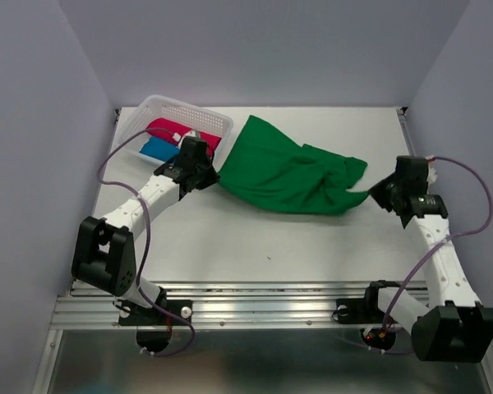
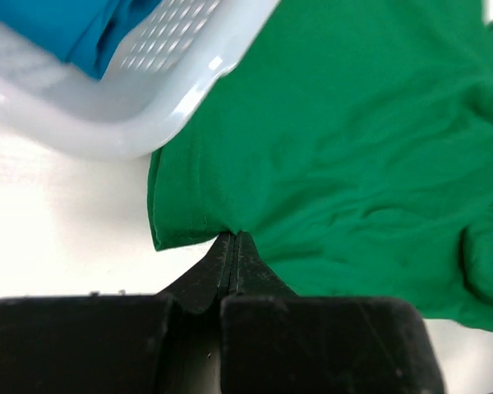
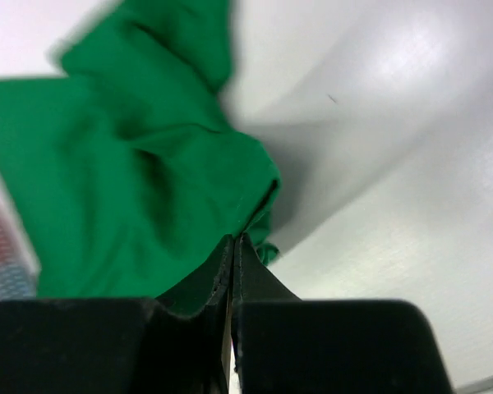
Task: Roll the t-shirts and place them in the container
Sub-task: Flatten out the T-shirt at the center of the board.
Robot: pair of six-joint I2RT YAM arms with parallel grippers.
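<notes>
A deep green t-shirt (image 1: 292, 172) lies crumpled across the middle of the table, stretched between both arms. My left gripper (image 1: 214, 176) is shut on its left hem (image 2: 189, 234), just beside the basket; the pinch shows in the left wrist view at the left gripper (image 2: 234, 236). My right gripper (image 1: 376, 193) is shut on the shirt's right corner (image 3: 255, 213), with the right gripper (image 3: 233, 240) tips pressed together over the cloth. A crimson-pink t-shirt (image 1: 166, 129) and a bright blue t-shirt (image 1: 158, 148) lie in the basket.
A white lattice basket (image 1: 199, 115) stands at the back left, its rim (image 2: 181, 107) close to the green cloth. Grey walls close in the table on three sides. A metal rail (image 1: 255, 300) runs along the near edge.
</notes>
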